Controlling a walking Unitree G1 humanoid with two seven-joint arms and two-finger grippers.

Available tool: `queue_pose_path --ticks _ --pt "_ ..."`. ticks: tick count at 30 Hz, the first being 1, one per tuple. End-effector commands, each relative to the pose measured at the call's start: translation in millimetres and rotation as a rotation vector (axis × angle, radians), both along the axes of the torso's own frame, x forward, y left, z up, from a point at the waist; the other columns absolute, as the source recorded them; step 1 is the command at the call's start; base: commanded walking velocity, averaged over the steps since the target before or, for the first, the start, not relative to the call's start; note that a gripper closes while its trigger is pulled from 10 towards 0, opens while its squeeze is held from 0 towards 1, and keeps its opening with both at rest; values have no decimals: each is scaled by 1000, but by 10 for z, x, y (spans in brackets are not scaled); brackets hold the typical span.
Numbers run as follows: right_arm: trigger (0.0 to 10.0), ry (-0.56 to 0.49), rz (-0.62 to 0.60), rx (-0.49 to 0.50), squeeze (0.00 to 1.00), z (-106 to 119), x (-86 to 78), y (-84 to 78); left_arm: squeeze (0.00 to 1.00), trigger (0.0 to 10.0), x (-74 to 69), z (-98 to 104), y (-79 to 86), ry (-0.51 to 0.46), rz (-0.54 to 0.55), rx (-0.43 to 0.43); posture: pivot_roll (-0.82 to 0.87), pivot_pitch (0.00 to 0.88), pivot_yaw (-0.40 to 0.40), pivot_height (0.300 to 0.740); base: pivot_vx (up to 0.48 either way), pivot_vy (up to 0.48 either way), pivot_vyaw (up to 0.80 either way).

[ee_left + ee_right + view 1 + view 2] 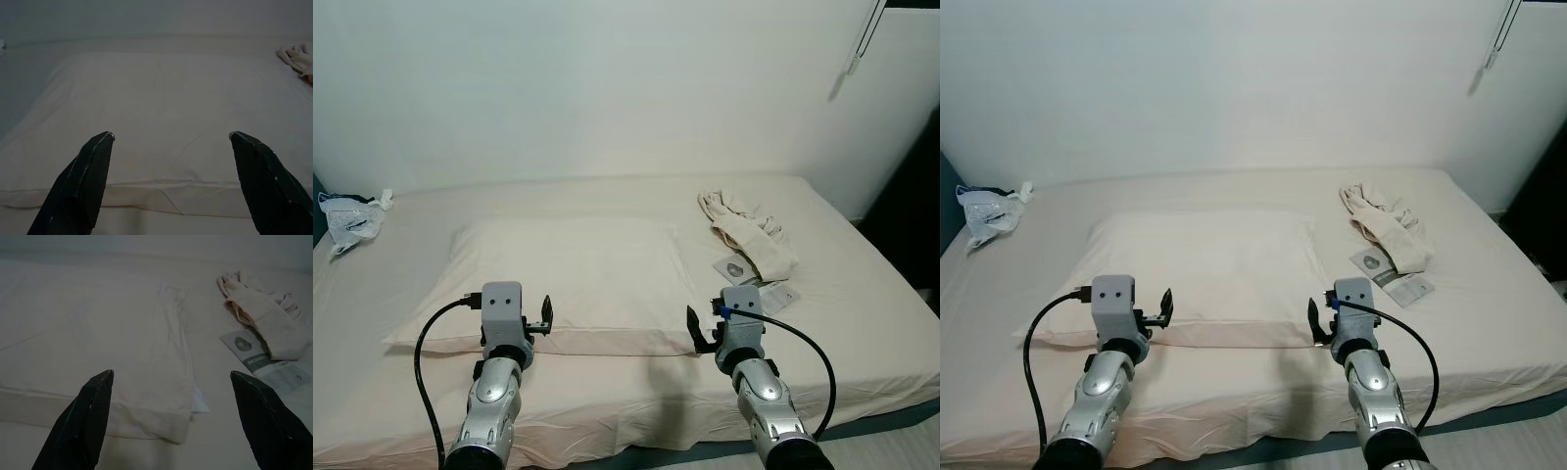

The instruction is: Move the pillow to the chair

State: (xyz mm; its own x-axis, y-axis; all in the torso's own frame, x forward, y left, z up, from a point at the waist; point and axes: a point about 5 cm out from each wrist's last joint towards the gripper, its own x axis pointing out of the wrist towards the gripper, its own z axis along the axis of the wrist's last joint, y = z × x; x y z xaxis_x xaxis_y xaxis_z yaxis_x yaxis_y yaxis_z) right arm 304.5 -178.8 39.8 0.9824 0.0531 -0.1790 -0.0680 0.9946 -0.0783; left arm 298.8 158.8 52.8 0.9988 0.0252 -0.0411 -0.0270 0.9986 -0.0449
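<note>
We see a flat cream-coloured fabric pillow (563, 284) lying on a wide bed covered in a cream sheet (626, 392), its near long edge facing us. Our left gripper (171, 142) hovers well above and before that near edge, toward the pillow's left end, with its two black fingers (80, 181) spread wide apart and touching nothing. Our right gripper (171, 377) hangs near the pillow's near right corner, its fingers (83, 416) likewise held well apart and empty.

From the head, we make out a crumpled clear plastic bag (350, 215) at the far left edge of the bed, and a bunched beige cloth (749, 235) to the right of the pillow. The right wrist view gives the clearest look at the printed paper leaflet (261, 363) lying just beside the cloth, partly under it. It also shows a pale flap poking out at the pillow's corner, which the head views barely resolve. The left wrist view looks along the pillow's smooth top.
</note>
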Motion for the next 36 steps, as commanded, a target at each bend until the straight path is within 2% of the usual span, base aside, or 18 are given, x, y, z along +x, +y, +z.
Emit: queue_pose_path --ticks 1,3,18,26,33,36 --pt "10000 -14 -3 47 0 23 11 28 0 10000 -26 -38 -1 11 -17 6 -12 70 -2 740 0 0 0" --pt "10000 -26 0 86 0 44 19 46 0 10000 -31 -39 -9 9 -23 9 -12 71 -2 740 0 0 0" --pt "10000 -46 0 79 0 70 27 35 0 10000 -41 -52 7 13 7 20 -14 67 1 740 0 0 0" --pt "10000 -49 5 89 0 74 24 37 0 10000 -40 -55 1 14 1 19 -15 65 3 691 0 0 0" --pt "10000 -49 4 84 0 72 24 40 0 10000 -38 -56 -3 16 0 20 -14 65 3 671 0 0 0" --pt "10000 -50 5 84 0 72 25 42 0 10000 -37 -58 -3 18 1 21 -14 65 4 646 0 0 0"
